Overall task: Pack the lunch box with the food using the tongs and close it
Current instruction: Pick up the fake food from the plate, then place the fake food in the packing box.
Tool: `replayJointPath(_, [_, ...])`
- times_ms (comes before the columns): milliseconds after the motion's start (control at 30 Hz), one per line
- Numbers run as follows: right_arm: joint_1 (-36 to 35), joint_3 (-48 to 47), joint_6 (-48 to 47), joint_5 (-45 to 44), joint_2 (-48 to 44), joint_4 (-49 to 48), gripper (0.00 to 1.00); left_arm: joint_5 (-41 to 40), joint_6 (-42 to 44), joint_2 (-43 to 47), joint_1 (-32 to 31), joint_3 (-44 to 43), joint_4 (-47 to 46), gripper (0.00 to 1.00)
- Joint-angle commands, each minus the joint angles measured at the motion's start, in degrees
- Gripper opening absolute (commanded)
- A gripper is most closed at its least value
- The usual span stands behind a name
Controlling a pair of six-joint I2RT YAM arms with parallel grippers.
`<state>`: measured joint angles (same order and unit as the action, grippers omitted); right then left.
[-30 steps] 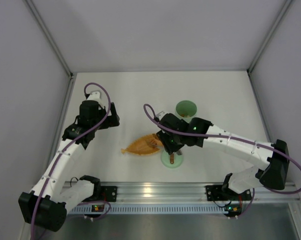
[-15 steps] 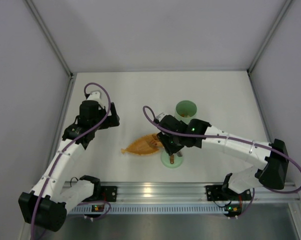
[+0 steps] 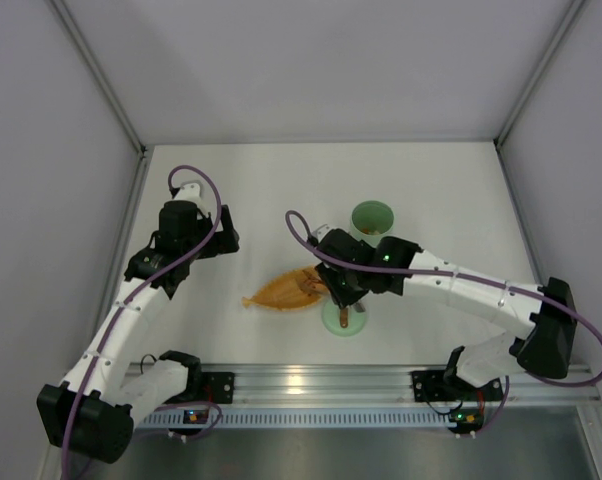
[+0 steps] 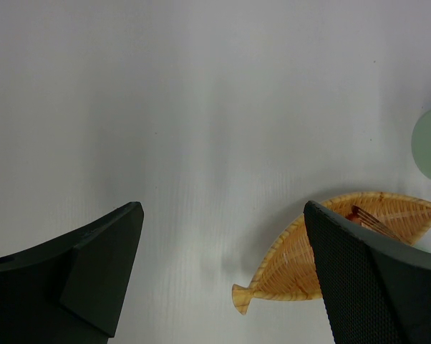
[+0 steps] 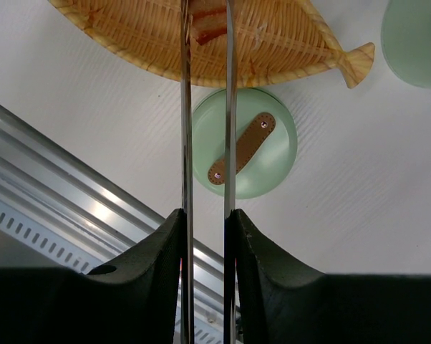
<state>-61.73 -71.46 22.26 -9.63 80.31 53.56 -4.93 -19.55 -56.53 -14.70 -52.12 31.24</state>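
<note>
From above, the right gripper hangs over the right end of the orange leaf-shaped dish, which lies near the middle of the table. The lunch box stands open, far and to the right of the dish and apart from it. Its lid lies flat just on the near side of the dish's right end. The left gripper is well to the left, over bare table.

The left wrist view shows that gripper's two dark fingers spread wide with white table and one end of the dish between them. The dish shows partly behind the right finger, and a pale green curve sits at the right edge; whether it is box or lid cannot be told.

In the right wrist view, the fingers press in on the tongs, whose two arms run almost parallel with a narrow gap. Their tips reach into the dish with a brown-red piece of food between them. Whether it is lifted off the dish cannot be told. The lid's brown handle faces up, and an aluminium rail runs near left.
</note>
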Motion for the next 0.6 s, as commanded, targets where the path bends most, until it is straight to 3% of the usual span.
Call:
replayJointPath(0, [-0.58,-4.91,-0.02,-2.76,-3.14,1.37,0.25,0.18,0.22,0.11,0.20,-0.88,-1.10,0.99])
replayJointPath(567, [3.81,-15.90,-1.69,-10.50,-9.29,10.33,0.26,0.27,0.22,0.11,0.20,-0.88,-1.10,0.99])
